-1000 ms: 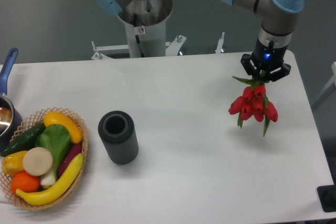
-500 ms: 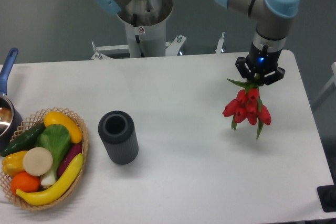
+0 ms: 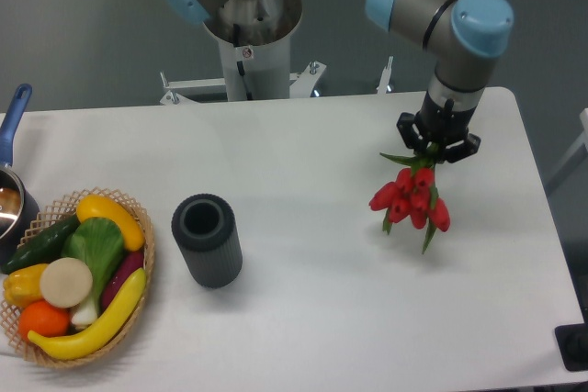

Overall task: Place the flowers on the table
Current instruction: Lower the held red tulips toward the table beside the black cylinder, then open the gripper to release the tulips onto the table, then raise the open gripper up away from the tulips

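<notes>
Surroundings: a dark ribbed cylinder (image 3: 208,240) stands open end up, well to the left of the claw and nearer the front edge. Farther left still, a wicker basket (image 3: 142,268) holds yellow, green and orange vegetables. A pot with a blue handle (image 3: 14,118) sits at the far left edge.
In the way: only bare white table (image 3: 322,319) lies under and just beside the claw; the cylinder and the basket are well apart from it.
Claw: the gripper (image 3: 437,146) points straight down from the arm, at the right part of the table, its fingers clamped together on the stems of the bunch.
Change: over the last second the arm has carried the claw and the bunch leftward and a little toward the front, away from the right edge.
Flowers, place: the flowers (image 3: 409,199) hang directly below the claw, heads downward; whether they touch the table I cannot tell.
Flowers, look: a tight cluster of red tulip heads, with thin green leaves sticking out at the top beside the fingers and at the bottom.
</notes>
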Robot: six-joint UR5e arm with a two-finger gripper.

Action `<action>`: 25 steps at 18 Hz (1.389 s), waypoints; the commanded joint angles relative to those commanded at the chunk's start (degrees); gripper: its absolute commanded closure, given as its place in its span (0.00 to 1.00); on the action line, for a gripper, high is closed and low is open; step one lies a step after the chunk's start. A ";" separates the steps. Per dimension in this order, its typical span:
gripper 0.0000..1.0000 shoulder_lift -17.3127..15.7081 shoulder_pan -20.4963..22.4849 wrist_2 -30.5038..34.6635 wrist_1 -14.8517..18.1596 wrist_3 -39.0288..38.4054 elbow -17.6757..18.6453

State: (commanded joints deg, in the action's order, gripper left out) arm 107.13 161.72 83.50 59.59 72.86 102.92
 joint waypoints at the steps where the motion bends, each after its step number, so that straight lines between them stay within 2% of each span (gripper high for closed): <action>1: 0.64 0.44 -0.26 0.00 -0.09 -0.17 0.00; 5: 0.54 2.02 -1.05 -0.09 -0.09 -0.18 -0.26; 8: 0.46 2.82 -1.67 -0.17 -1.84 -0.26 -0.44; 9: 0.39 2.82 -1.67 -0.18 -2.02 -0.26 -0.44; 10: 0.23 2.73 -1.58 -0.18 -2.11 -0.26 -0.44; 11: 0.00 2.64 -1.58 -0.18 -2.11 -0.18 -0.44; 13: 0.00 2.03 -1.15 -0.09 -2.46 0.35 -0.70; 21: 0.00 -4.56 3.95 0.26 -2.29 1.14 -0.27; 25: 0.00 -5.53 5.62 0.26 -2.20 8.94 0.70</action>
State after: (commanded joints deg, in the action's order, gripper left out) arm 101.60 167.34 83.76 57.39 81.80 103.62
